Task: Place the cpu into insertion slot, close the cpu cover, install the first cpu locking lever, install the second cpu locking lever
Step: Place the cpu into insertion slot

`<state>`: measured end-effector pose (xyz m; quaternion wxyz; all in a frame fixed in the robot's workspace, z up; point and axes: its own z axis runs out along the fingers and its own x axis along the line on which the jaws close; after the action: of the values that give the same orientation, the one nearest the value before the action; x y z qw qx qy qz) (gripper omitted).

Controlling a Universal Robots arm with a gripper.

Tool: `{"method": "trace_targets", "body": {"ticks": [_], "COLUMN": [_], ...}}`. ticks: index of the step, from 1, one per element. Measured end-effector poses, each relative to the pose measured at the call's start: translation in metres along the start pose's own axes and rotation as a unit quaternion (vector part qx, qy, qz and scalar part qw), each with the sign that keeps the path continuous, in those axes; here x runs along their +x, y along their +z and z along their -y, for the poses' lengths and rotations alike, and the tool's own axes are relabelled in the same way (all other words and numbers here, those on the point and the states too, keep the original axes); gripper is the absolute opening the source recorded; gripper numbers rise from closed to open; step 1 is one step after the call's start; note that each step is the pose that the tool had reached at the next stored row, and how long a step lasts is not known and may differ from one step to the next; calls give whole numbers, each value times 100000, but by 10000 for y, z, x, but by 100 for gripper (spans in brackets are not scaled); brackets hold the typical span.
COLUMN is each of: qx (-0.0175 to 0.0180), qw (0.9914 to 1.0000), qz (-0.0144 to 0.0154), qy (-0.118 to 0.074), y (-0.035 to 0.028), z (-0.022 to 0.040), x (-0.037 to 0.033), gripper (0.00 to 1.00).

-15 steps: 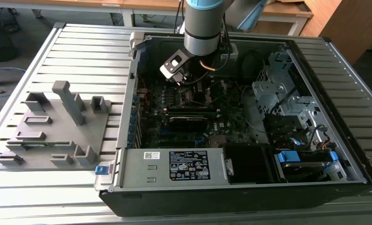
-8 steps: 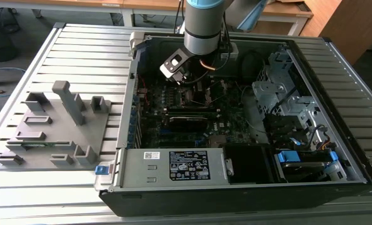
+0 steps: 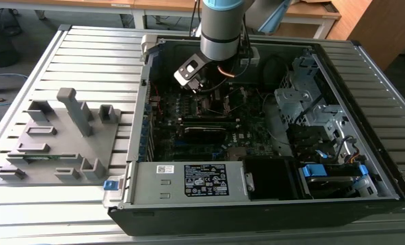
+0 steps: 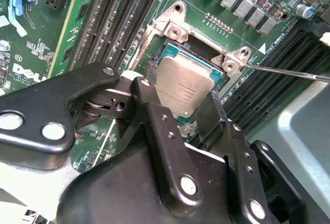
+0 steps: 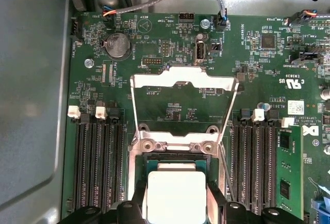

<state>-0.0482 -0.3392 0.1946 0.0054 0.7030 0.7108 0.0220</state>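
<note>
A robot arm (image 3: 220, 30) reaches down into an open computer case (image 3: 365, 168) lying on a slatted metal table (image 3: 86, 56); a grey holder tray (image 3: 53, 148) sits beside the case, toward the exterior view's left. In the second wrist view the gripper (image 4: 179, 105) is closed on the cpu (image 4: 184, 82), its black fingers (image 4: 154, 115) pressed against two opposite edges of the chip. The chip, metal top facing up, sits at the insertion slot (image 4: 172, 47), inside the slot's silver rim; whether it is fully seated cannot be told. In the first wrist view the cpu (image 5: 175, 195) appears pale between the finger ends, and the cpu cover (image 5: 149, 81) stands swung open on its hinge, its square window framing bare green motherboard (image 5: 180, 110). A thin metal lever rod (image 4: 289, 73) juts out from one corner of the slot's rim, unlatched. Rows of long black memory slots (image 5: 98, 167) flank the slot on both sides.
</note>
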Motion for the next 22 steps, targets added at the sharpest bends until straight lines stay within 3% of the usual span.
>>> {"method": "trace_targets", "body": {"ticks": [11, 18, 22], "qx": [6, -3, -12], "qw": [100000, 100000, 99995], "qz": [11, -2, 52], "qy": [-3, -1, 989], "y": [23, -3, 0], "z": [1, 0, 0], "x": [-1, 0, -1], "gripper": [54, 54, 54]}}
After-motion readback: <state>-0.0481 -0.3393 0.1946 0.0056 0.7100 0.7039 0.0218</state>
